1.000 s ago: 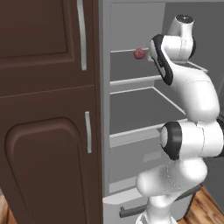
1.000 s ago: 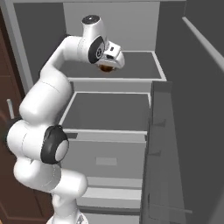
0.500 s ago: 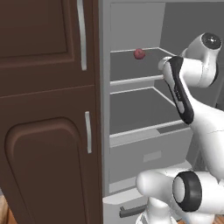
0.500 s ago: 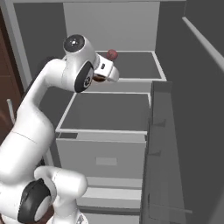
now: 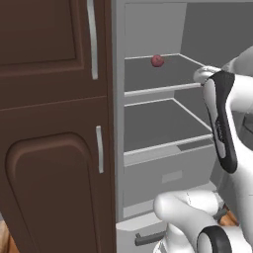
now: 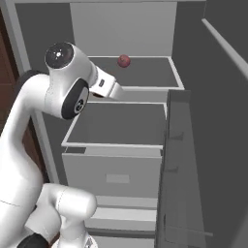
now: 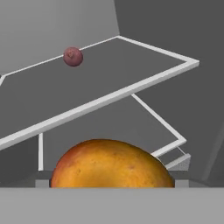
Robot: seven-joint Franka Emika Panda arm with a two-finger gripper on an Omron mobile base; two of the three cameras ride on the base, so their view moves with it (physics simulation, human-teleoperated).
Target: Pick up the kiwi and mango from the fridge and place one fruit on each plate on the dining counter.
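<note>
Here the mango (image 7: 111, 164) fills the hand view's bottom centre, jaws clamped across its middle; likely smooth, firm, somewhat slippery.

One fridge (image 5: 148, 163) stands open, with two flat shelves (image 5: 163, 74) inside and one drawer (image 6: 114, 172) below them. One dull red-pink ball (image 5: 157, 61) sits near the top centre of the left base view. One mango (image 7: 111, 166) shows at the bottom centre of the hand view. One dark brown cabinet (image 5: 49, 123) carries two handles (image 5: 92, 39).
</note>
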